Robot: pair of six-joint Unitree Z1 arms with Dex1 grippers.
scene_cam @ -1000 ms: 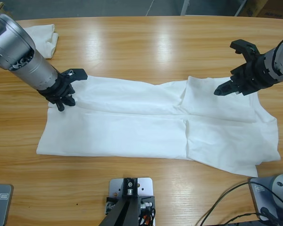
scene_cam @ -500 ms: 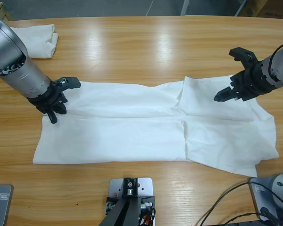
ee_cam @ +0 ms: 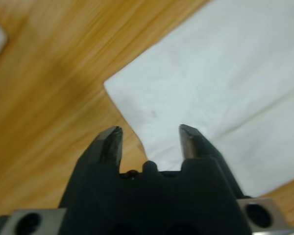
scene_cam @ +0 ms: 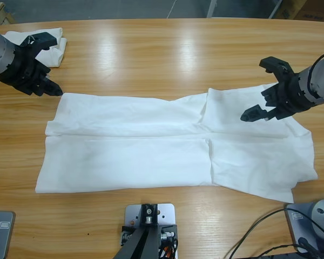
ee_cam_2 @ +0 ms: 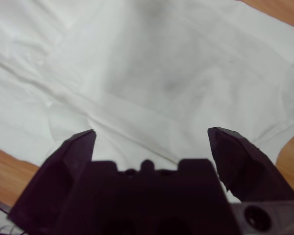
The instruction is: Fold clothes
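no readable text, no labels but the small white ones on the grey arm bases, no brand marks, no numbers on anything shown

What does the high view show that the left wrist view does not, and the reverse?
Only the high view shows the whole T-shirt spread flat, the right gripper open above its right part, and a second folded garment at the table's far left corner. Only the left wrist view shows the left gripper close up, its jaws open and empty above one corner of the shirt. Both show the left gripper, white shirt cloth and wooden table.
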